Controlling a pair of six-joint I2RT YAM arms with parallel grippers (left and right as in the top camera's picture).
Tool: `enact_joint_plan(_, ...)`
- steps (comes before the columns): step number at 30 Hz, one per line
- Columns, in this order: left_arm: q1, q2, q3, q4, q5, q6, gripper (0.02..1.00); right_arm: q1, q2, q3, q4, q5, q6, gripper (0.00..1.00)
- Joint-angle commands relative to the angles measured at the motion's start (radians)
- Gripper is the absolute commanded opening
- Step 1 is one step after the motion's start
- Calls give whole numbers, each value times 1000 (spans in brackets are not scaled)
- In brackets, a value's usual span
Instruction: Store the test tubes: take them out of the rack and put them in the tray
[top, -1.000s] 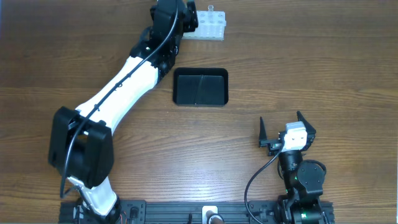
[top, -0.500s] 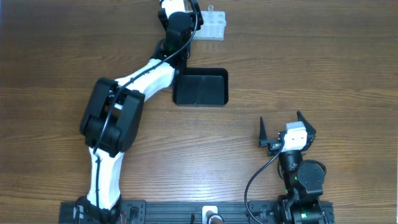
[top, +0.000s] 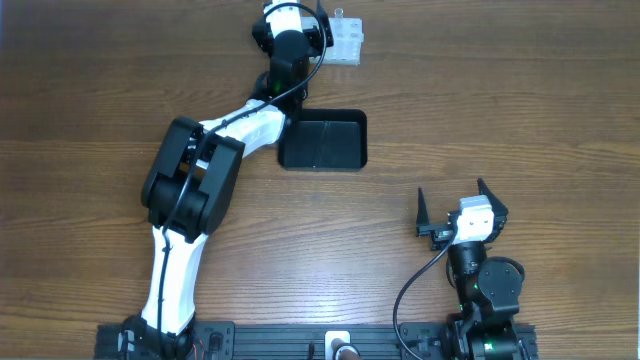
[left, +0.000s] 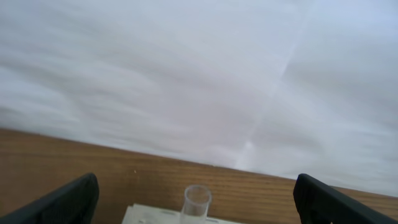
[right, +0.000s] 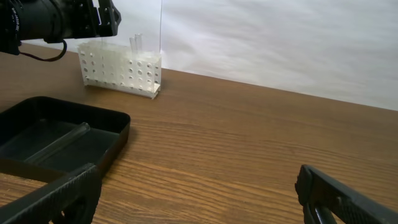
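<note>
The left gripper (left: 196, 182) hangs released, fingers spread to either side of an upright test tube (left: 196, 200) in the rack (top: 345, 45), probably lining up to pinch it. The right gripper (top: 455, 215) sits open, well apart from the tray (right: 118, 121). The left arm hides part of the rack, and the tray holds one tube.

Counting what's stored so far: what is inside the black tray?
One clear test tube lies on the floor of the black tray. In the right wrist view its near wall hides part of the floor.
</note>
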Motion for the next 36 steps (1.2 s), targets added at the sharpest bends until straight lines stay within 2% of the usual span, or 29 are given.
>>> enact_joint_plan(1, 8, 19, 3, 23, -9, 92, 998, 5, -3, -5, -3, -5, -5, 993)
enact_joint_plan(16, 19, 24, 55, 24, 71, 220, 998, 5, -3, -5, -3, -5, -5, 993)
enact_joint_plan(36, 35, 117, 103, 35, 142, 216, 978, 5, -3, -5, -3, -5, -5, 993)
